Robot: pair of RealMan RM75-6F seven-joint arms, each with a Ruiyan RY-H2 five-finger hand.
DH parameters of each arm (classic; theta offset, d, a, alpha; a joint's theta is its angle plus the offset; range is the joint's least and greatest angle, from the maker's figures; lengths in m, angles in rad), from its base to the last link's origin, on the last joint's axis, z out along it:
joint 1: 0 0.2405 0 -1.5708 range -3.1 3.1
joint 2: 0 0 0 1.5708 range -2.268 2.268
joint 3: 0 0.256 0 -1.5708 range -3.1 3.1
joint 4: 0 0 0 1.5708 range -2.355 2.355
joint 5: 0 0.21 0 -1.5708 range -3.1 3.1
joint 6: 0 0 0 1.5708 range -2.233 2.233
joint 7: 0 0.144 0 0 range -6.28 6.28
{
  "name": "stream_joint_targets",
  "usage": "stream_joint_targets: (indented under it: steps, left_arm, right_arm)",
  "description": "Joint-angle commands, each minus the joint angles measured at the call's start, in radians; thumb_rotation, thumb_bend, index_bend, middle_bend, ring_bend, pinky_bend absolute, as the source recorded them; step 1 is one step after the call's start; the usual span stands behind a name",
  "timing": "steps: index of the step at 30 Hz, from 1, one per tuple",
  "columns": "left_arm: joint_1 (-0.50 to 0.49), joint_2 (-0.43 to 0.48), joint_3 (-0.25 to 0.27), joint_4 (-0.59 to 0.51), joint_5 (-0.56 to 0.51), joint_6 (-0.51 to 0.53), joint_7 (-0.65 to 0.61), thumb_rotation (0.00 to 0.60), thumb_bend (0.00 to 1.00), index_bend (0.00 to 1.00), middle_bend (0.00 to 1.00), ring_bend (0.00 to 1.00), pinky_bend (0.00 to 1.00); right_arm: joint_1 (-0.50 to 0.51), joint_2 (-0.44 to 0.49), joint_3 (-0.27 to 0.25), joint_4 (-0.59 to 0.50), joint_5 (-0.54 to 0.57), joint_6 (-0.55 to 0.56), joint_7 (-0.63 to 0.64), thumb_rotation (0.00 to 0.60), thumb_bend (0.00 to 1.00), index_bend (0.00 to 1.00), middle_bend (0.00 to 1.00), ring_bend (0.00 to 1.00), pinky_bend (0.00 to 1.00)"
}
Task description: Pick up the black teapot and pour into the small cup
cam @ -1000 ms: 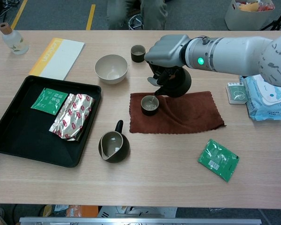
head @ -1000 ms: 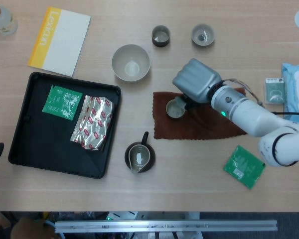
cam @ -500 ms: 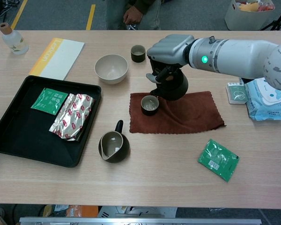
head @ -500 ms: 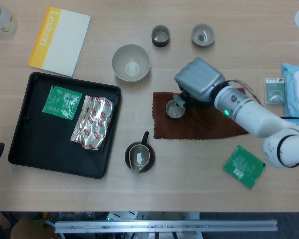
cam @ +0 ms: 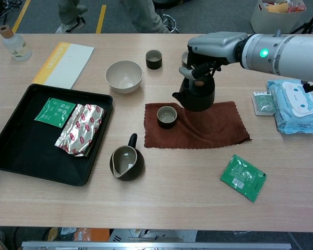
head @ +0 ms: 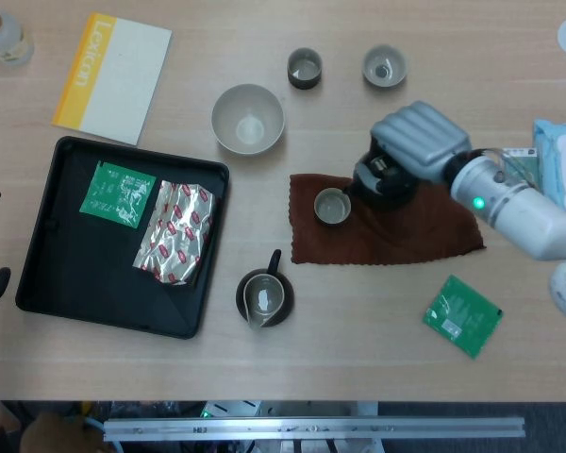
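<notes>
One black teapot beside small cup

Light wooden table, on it a black tray, brown cloth, white-and-yellow booklet, pale bowl, dark pitcher, two small cups at the far edge, green packet, what looks like a wipes pack, small bottle.

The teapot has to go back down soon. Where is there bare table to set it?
Bare table lies between the dark pitcher and the green packet, below the brown cloth. It is crowded around the small cup and black teapot, held by the right hand.
</notes>
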Motion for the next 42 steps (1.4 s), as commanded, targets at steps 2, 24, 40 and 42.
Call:
stream_joint_targets:
  steps: [2,24,40,42]
  left_arm:
    - [-0.004,-0.003,0.0,0.003,0.001,-0.007,-0.001,0.6,0.29,0.11,0.19,0.16,0.17]
    - [-0.004,-0.015,0.008,0.013,0.001,-0.014,-0.022,0.6,0.29,0.11,0.19,0.16,0.17]
    - [-0.006,-0.017,0.007,0.023,0.0,-0.015,-0.032,0.6,0.29,0.11,0.19,0.16,0.17]
    - [-0.007,-0.018,0.006,0.024,0.0,-0.015,-0.033,0.6,0.29,0.11,0.19,0.16,0.17]
  right_arm:
    - [-0.08,0.051,0.015,0.001,-0.063,-0.048,0.129,0.415,0.64,0.88,0.81,0.83,0.41]
    - [-0.186,-0.028,0.02,0.146,-0.188,-0.175,0.279,0.415,0.63,0.82,0.74,0.74,0.41]
    - [-0.176,-0.02,0.009,0.118,-0.154,-0.168,0.204,0.415,0.63,0.52,0.45,0.43,0.36]
    - [-0.178,-0.018,0.009,0.111,-0.153,-0.163,0.199,0.415,0.63,0.48,0.39,0.37,0.35]
